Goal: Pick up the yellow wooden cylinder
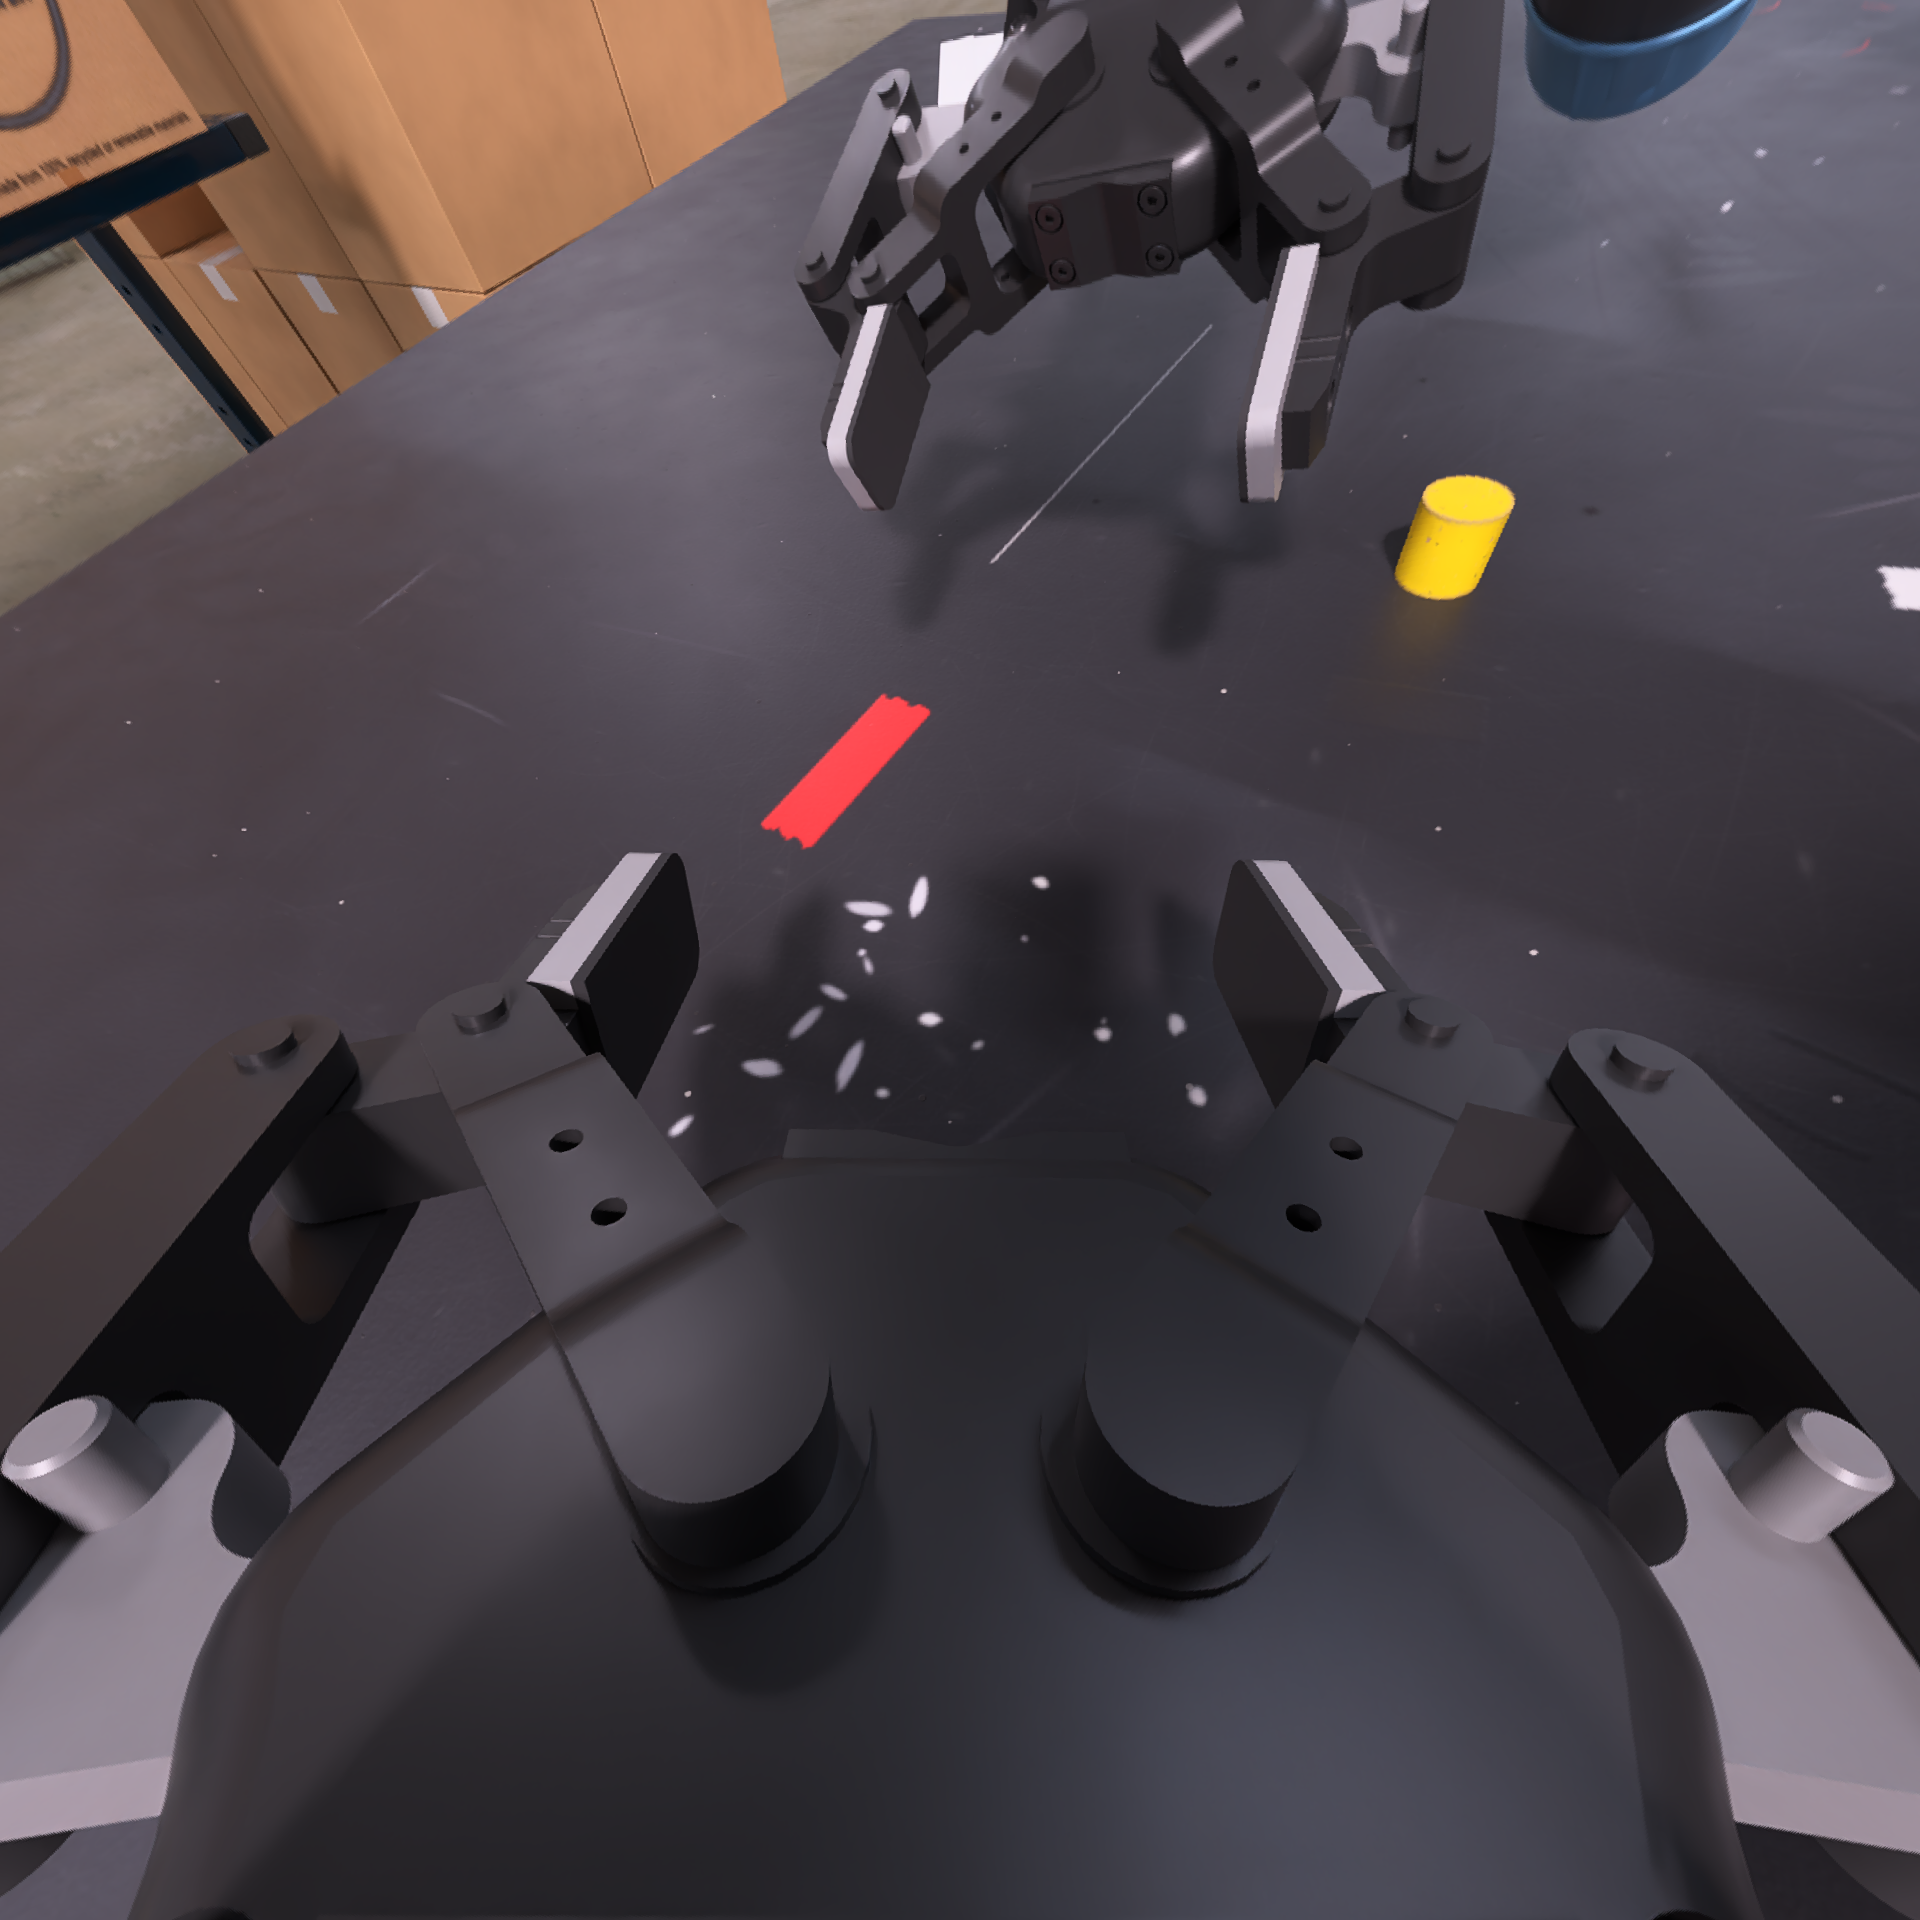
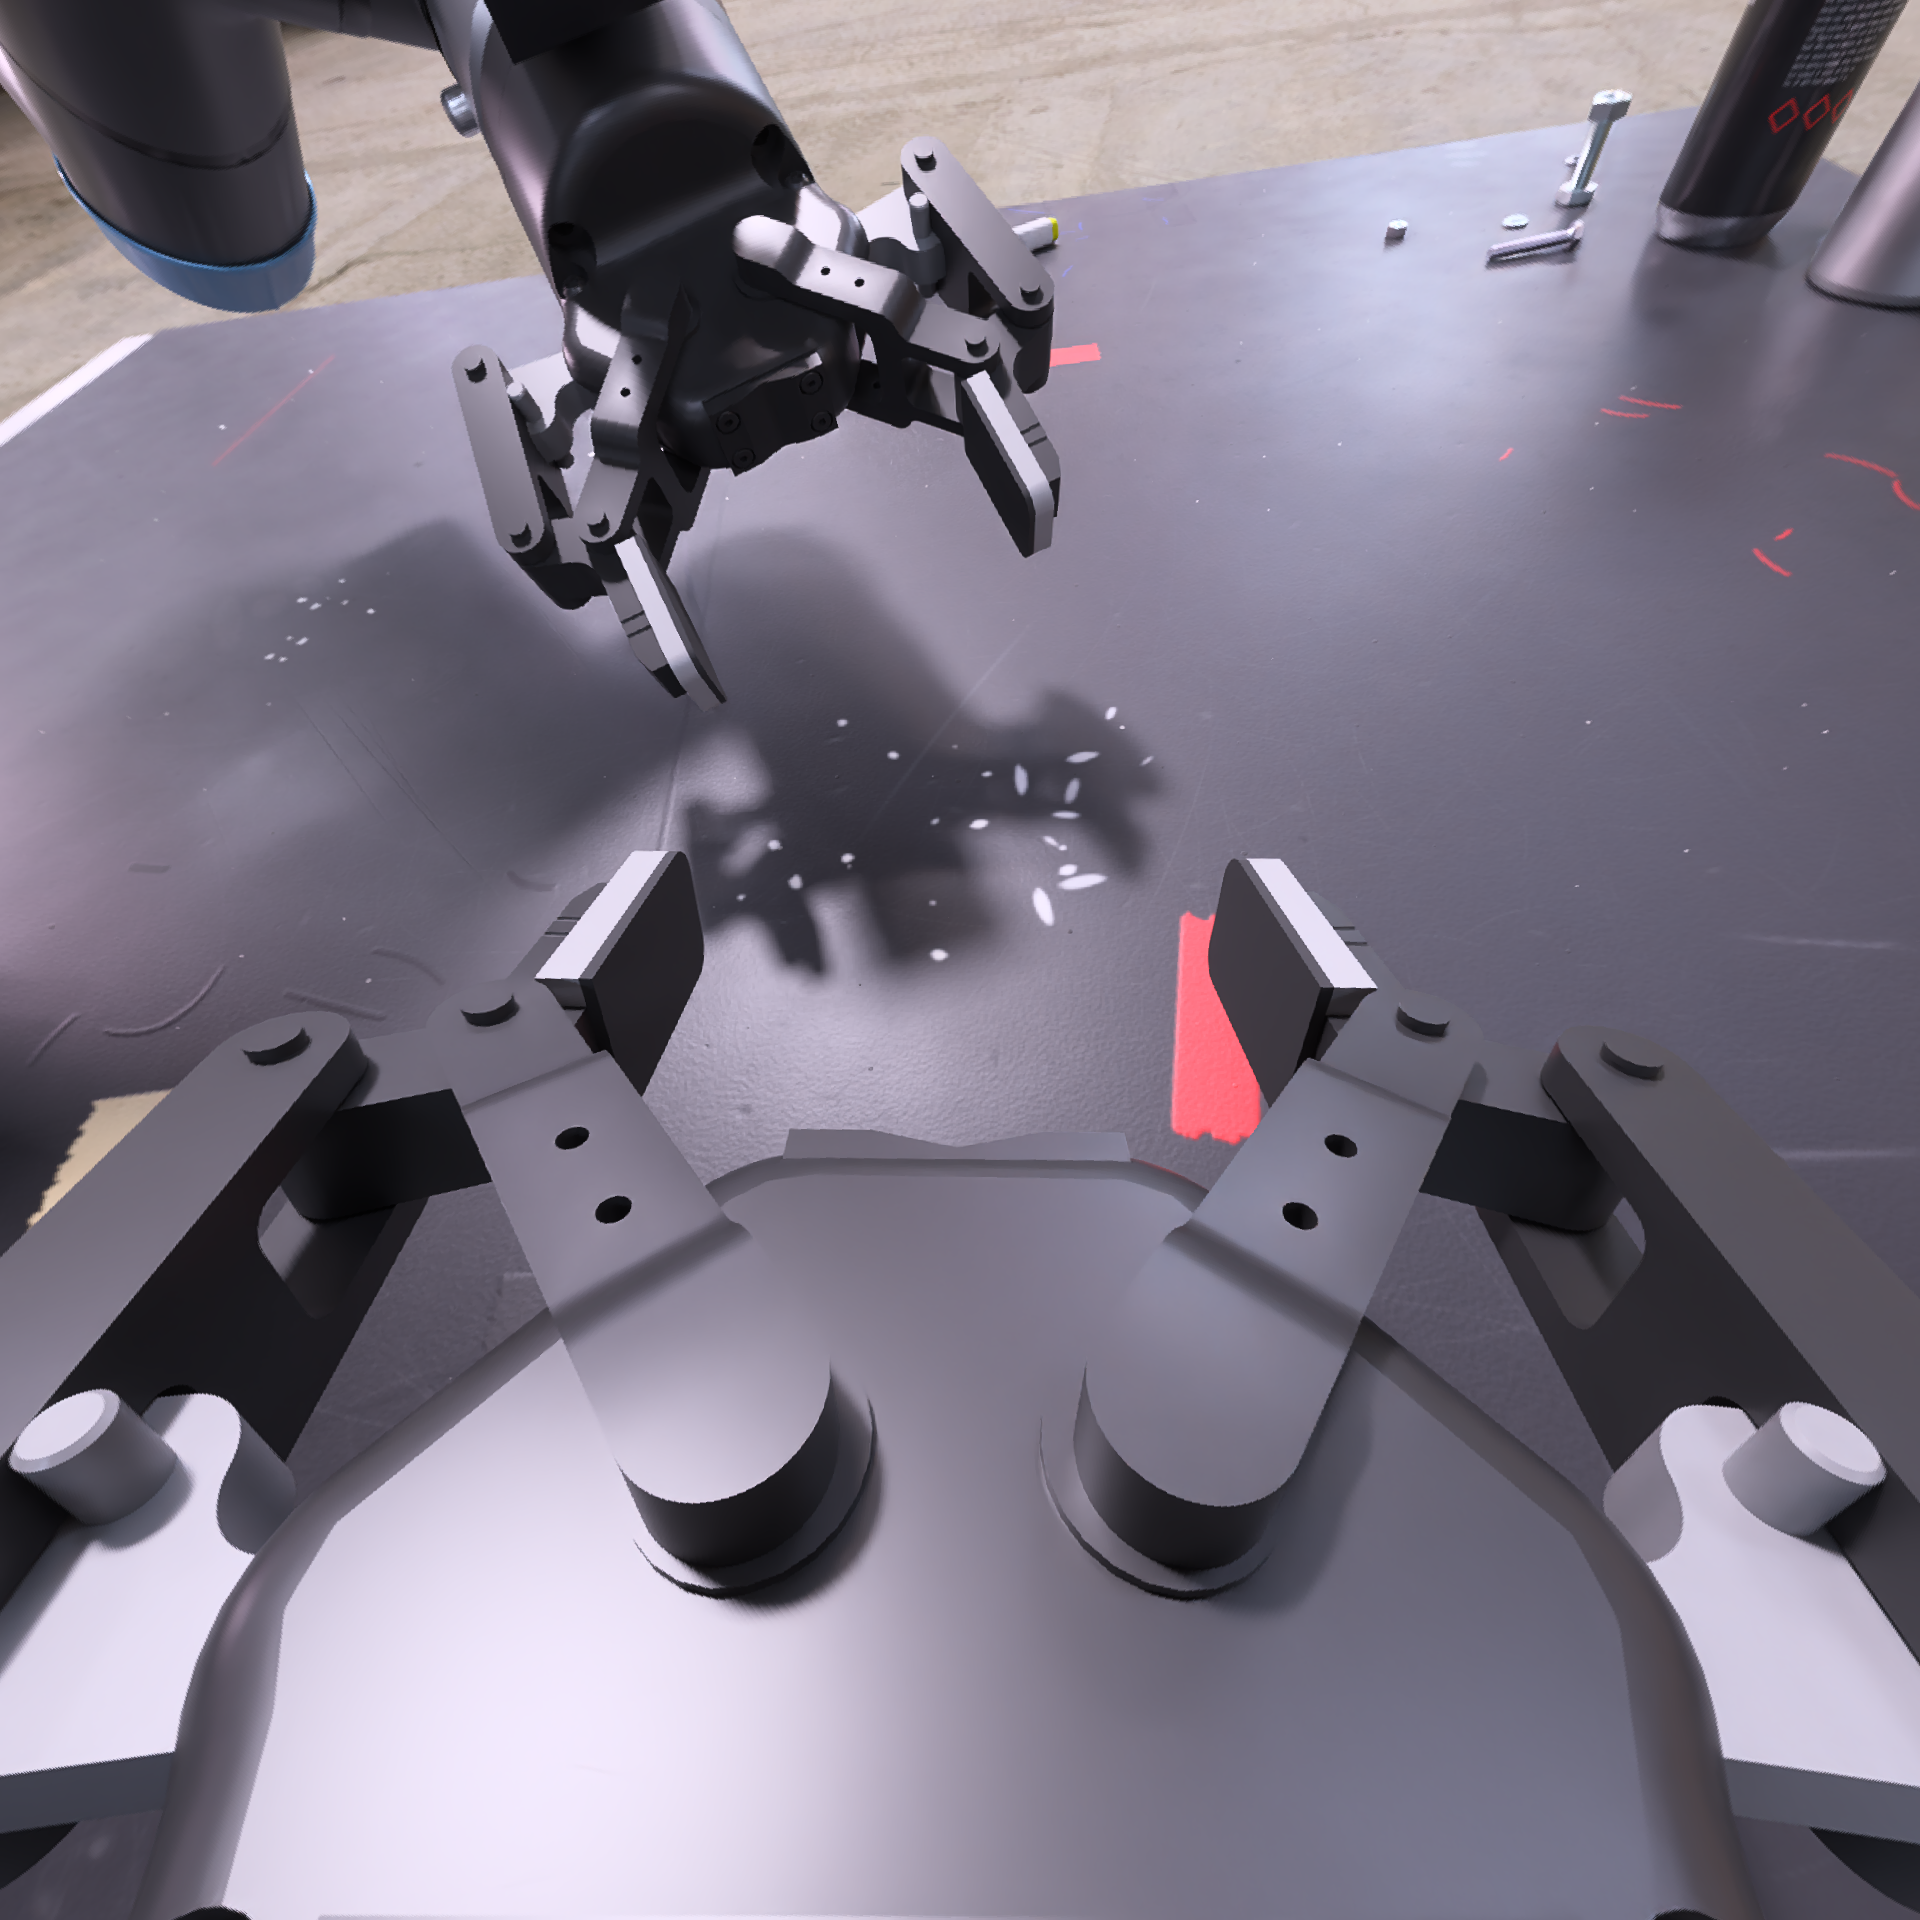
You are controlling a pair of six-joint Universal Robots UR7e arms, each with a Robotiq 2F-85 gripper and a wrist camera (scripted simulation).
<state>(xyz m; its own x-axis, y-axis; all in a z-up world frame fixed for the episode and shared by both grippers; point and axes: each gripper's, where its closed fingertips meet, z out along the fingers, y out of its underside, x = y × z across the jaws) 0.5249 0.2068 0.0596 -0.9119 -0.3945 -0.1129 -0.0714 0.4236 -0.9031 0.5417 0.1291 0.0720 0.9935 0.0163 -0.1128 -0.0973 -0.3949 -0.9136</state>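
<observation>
A short yellow wooden cylinder (image 1: 1451,537) stands upright on the dark table (image 1: 520,644), far right in the left wrist view. My left gripper (image 1: 956,935) is open and empty, above white paint specks, well short and left of the cylinder. My right gripper (image 1: 1060,457) faces it across the table, open and empty, its nearer finger (image 1: 1280,384) just left of the cylinder. In the right wrist view my right gripper (image 2: 956,935) is open over bare table, and the left gripper (image 2: 862,582) hangs open opposite. The cylinder does not show in that view.
A red tape strip (image 1: 847,771) lies between the grippers; it also shows in the right wrist view (image 2: 1205,1049). Cardboard boxes (image 1: 416,135) stand beyond the table's left edge. A dark can (image 2: 1766,114), bolts (image 2: 1590,145) and a metal post (image 2: 1881,208) sit at the far right corner.
</observation>
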